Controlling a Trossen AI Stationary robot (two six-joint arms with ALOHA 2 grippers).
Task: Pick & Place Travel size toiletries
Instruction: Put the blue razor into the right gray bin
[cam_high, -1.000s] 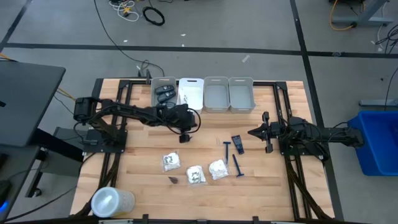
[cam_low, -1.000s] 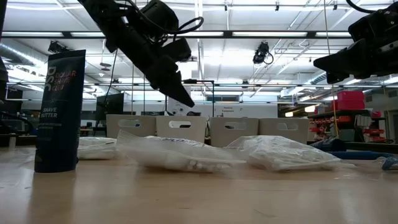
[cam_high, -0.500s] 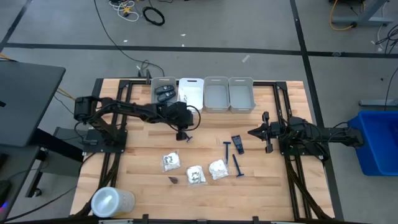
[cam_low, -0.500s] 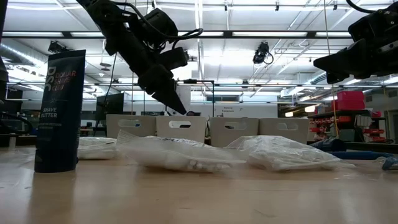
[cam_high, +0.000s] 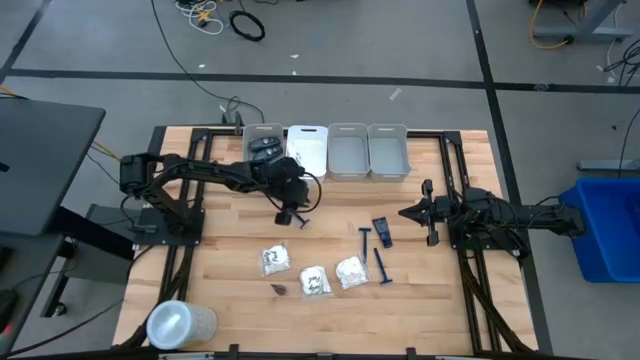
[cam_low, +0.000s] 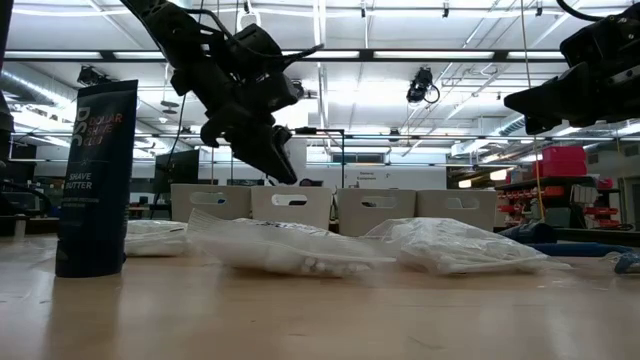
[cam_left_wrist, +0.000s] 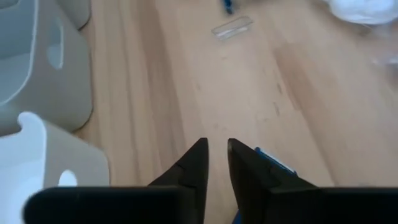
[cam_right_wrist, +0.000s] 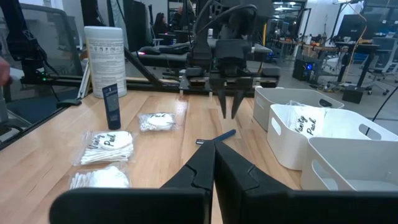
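Tabletop bins (cam_high: 347, 160): cases (cam_high: 264, 149), packet (cam_right_wrist: 306, 126).

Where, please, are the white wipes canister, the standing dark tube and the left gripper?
white wipes canister (cam_right_wrist: 105, 59), right wrist view, label middle.
standing dark tube (cam_low: 96, 180), low view, printed front.
left gripper (cam_left_wrist: 217, 147), left wrist view, gap between fingers.

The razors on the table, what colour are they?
Blue. The razors show best in the high view, lying on the wooden table.

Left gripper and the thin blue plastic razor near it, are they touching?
Apart. The right wrist view shows the left gripper hanging clear of the blue razor, with a gap between.
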